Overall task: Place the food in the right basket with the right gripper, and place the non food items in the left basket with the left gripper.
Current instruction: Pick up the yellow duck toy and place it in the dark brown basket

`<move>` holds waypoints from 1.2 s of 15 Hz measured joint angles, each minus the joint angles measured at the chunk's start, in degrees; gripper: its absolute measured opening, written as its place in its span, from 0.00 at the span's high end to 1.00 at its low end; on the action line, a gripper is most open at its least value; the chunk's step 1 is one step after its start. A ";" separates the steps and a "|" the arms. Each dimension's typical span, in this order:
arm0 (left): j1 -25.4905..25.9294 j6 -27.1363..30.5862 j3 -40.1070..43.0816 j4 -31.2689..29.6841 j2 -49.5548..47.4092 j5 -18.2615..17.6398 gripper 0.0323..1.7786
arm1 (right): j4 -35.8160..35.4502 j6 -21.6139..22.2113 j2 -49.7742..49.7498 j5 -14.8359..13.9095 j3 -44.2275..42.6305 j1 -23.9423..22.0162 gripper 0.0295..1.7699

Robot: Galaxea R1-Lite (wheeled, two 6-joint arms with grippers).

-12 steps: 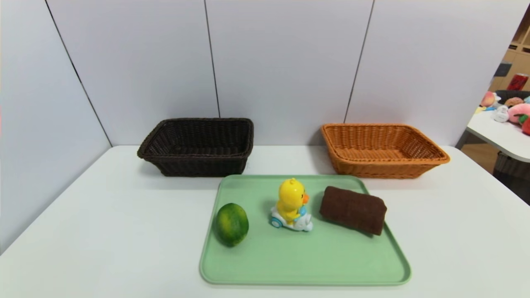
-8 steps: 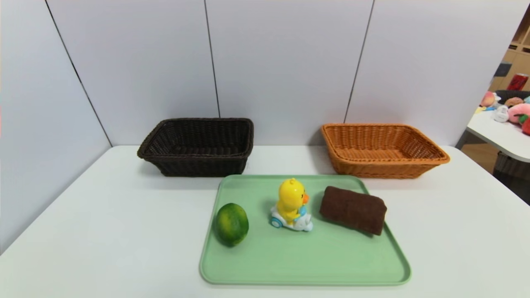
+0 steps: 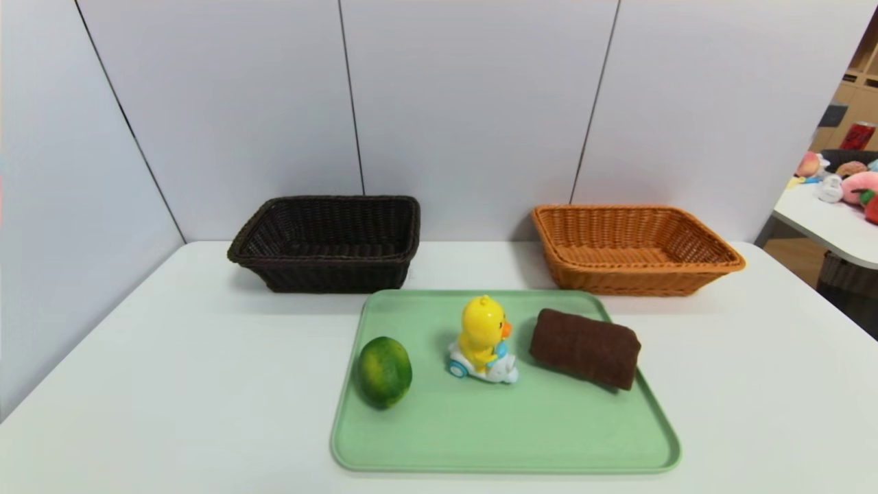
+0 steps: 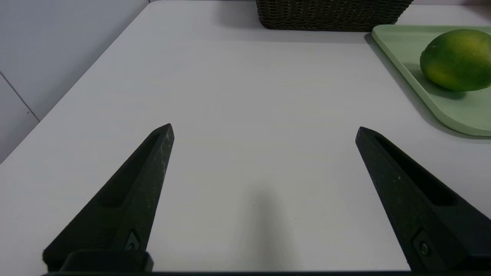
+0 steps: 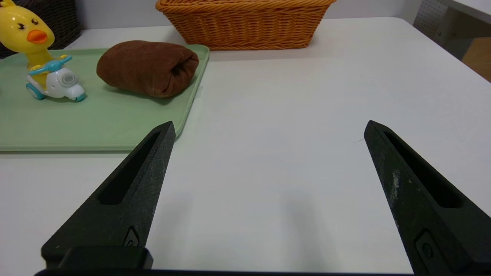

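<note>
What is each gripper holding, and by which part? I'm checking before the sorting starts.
Nothing is held: the left gripper and right gripper both have open jaws with only bare table between them.

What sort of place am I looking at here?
Probably a test or demo booth: a white table walled in by plain panels, two baskets set behind a tray, and more toys and a can on a side table.
</note>
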 joint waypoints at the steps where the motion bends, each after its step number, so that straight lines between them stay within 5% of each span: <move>1: 0.00 0.00 0.00 0.00 0.00 0.00 0.05 | 0.00 0.04 0.00 0.02 0.00 0.00 0.04; 18: 0.00 5.00 -3.28 1.83 0.00 -1.45 0.05 | 2.22 -1.84 0.12 1.61 -2.52 0.02 0.04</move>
